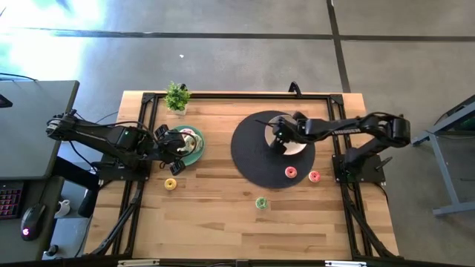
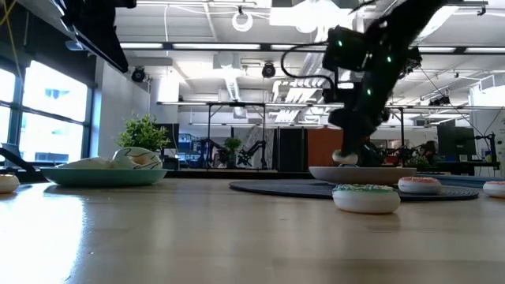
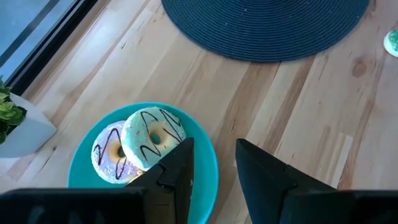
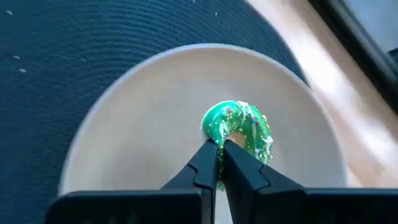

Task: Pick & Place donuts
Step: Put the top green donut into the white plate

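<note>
The right gripper (image 4: 219,163) is pinching the rim of a green sprinkled donut (image 4: 239,129) with its fingers nearly closed, lowering it onto the beige plate (image 4: 134,134) on the dark round mat (image 1: 256,159). This appears to be the placing step; next, the fingers need to open and lift clear. The left gripper (image 3: 214,165) is hovering part open and empty beside the teal plate (image 3: 202,149), which is holding three iced donuts (image 3: 137,143).

My overhead looks straight down; my low camera skims the worktop (image 2: 197,237); both share the round mat (image 1: 252,159).
</note>
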